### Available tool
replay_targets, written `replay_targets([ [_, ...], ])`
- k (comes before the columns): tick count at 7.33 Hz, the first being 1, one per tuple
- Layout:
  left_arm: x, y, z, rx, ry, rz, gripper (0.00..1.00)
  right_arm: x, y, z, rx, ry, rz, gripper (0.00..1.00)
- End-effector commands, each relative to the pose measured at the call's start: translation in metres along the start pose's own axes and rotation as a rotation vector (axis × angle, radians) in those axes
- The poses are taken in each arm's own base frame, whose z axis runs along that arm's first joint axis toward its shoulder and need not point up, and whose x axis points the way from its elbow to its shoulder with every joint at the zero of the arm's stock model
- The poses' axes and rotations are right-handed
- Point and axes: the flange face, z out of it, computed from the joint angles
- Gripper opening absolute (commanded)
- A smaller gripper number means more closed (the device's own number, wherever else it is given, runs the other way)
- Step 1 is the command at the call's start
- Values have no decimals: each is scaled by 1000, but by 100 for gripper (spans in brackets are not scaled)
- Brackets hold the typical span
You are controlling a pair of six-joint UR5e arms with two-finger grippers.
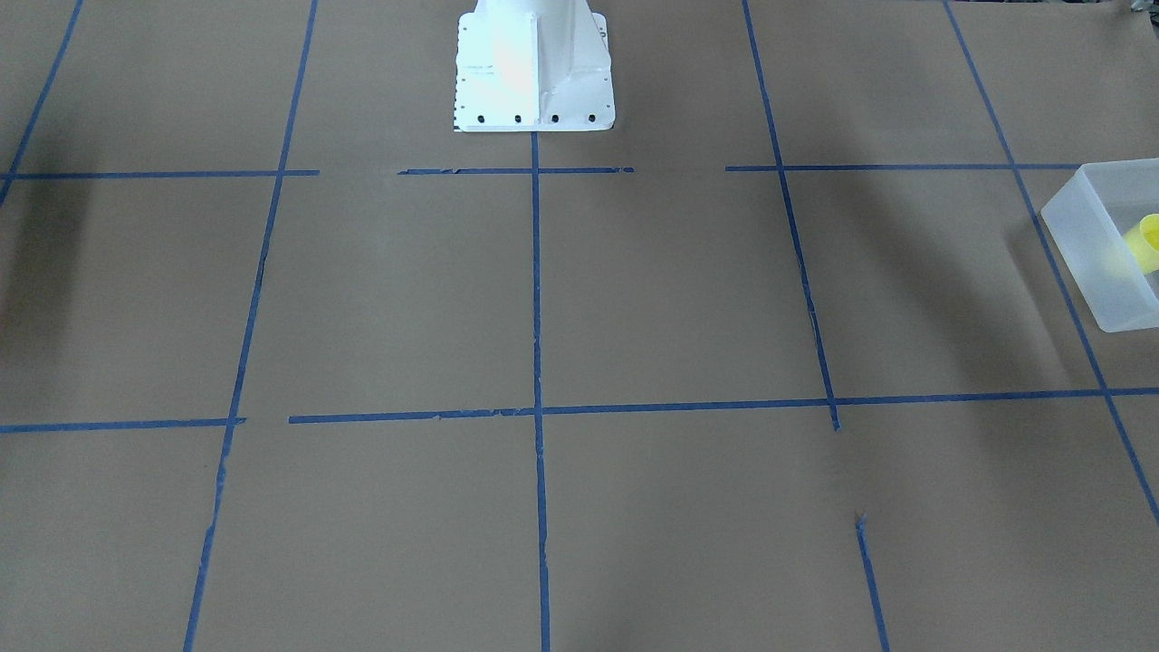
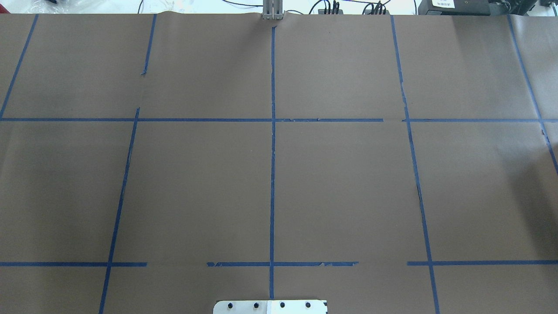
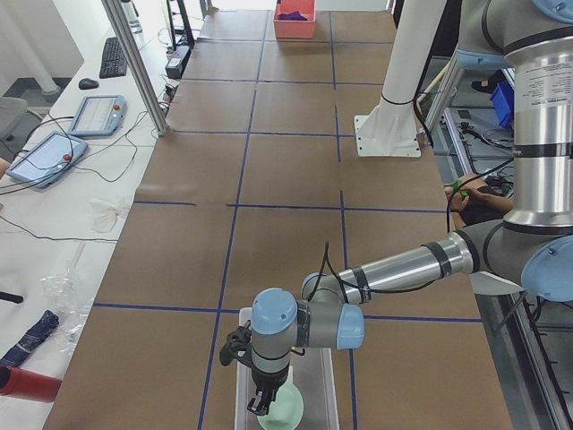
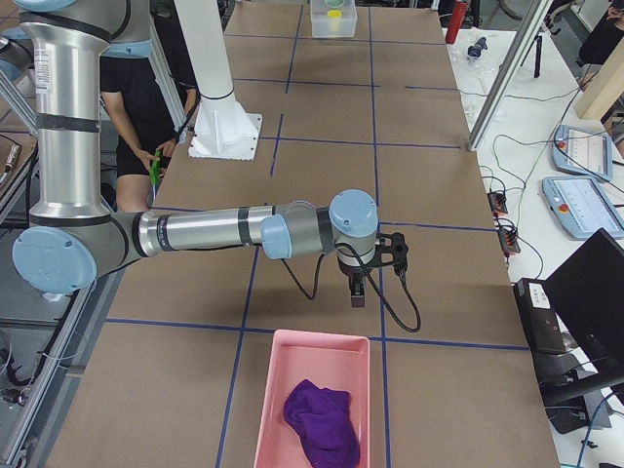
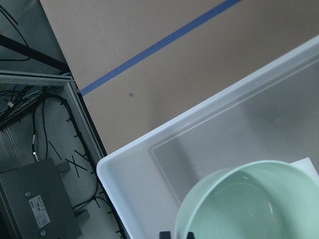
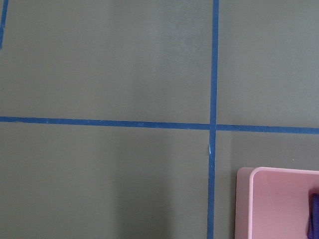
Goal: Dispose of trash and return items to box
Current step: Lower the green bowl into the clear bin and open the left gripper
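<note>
Front-facing view, left to right: brown table [image 1: 688,290] crossed by blue tape lines [image 1: 536,299]; white robot base [image 1: 534,68] at top centre; frosted white box [image 1: 1082,237] at the far right edge, cut off by the frame, with the yellow cup [image 1: 1148,243] inside it, showing above the near wall. Exterior left view, left to right: left gripper [image 3: 264,405] pointing down at a tilt into the near end of the box, fingertips at the rim of a pale green bowl [image 3: 291,414] within the box walls; left arm [image 3: 394,269] extended in from the right. Left wrist view, left to right: rounded box corner, then two dark fingertips [image 5: 163,233] at the bottom edge, set close together on either side of the bowl's rim in a narrow pinch on the bowl; bowl resting on the box floor or hanging above it, not to be told. Exterior right view, left to right: right arm [image 4: 195,232] stretched level over the table; right gripper [image 4: 358,297] pointing down above bare paper, near but apart from a pink tray [image 4: 268,419]; purple cloth [image 4: 317,424] lying in the tray. Spread of the right fingers impossible to tell from this side view. Right wrist view: crossing tape lines at centre, tray corner at lower right.
</note>
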Motion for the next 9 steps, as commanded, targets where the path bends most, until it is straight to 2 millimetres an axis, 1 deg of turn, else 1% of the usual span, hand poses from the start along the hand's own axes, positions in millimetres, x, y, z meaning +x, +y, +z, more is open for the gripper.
replay_targets([
  [1, -5, -2, -11, 23, -11, -21, 100, 1, 1, 1, -2, 0, 1, 100],
  [2, -6, -12, -27, 54, -21, -21, 100, 1, 0, 0, 0, 2, -1, 100],
  [3, -4, -31, -51, 96, -33, -83, 100, -1, 0, -1, 2, 1, -3, 100],
  [4, 3, -45, -78, 137, -35, -155, 100, -1, 0, 0, 1, 1, -5, 100],
  [5, 19, -60, -102, 173, 66, -216, 100, -1, 0, 0, 0, 1, -2, 100],
  [6, 37, -75, -133, 188, 147, -289, 100, -2, -1, 0, 1, 2, -6, 100],
  [7, 47, -85, -142, 173, 178, -349, 100, -2, -1, 1, 1, 4, -8, 100],
  [8, 65, -95, -140, 168, 249, -362, 100, -2, -2, 1, 1, 4, -8, 100],
  [9, 75, -102, -137, 157, 274, -374, 100, -1, -2, 3, -3, 5, -6, 100],
])
